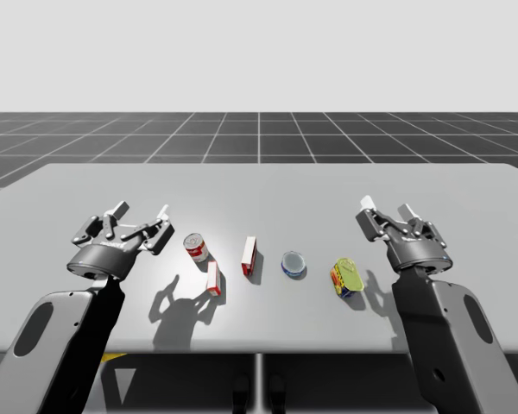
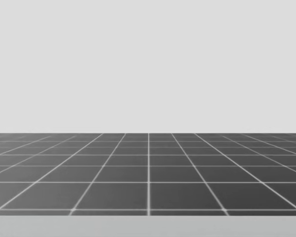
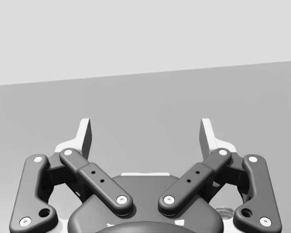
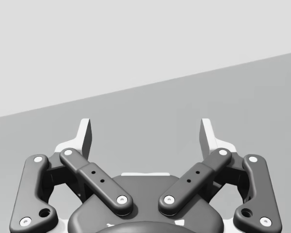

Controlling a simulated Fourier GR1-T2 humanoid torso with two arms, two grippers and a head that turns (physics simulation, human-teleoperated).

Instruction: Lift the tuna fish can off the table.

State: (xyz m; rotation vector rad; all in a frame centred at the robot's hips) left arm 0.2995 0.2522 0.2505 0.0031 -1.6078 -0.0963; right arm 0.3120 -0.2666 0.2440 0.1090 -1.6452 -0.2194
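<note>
meanwhile the left pincer point(image 1: 142, 212) and right pincer point(image 1: 387, 207) gaped empty either side of the tuna can point(image 1: 294, 264) on the tabletop point(image 1: 259, 194).

Counter point(image 1: 466, 198) row, left to right: tall can point(image 1: 195, 247), upright box point(image 1: 249, 256), tuna fish can point(image 1: 294, 264), oblong can point(image 1: 347, 278).
Small box point(image 1: 213, 279): just before tall can, toward upright box.

A dark floor with white grid lines point(image 2: 148, 173) runs far back (plain pale grey above it), past a light grey surface point(image 2: 148, 228).
</note>
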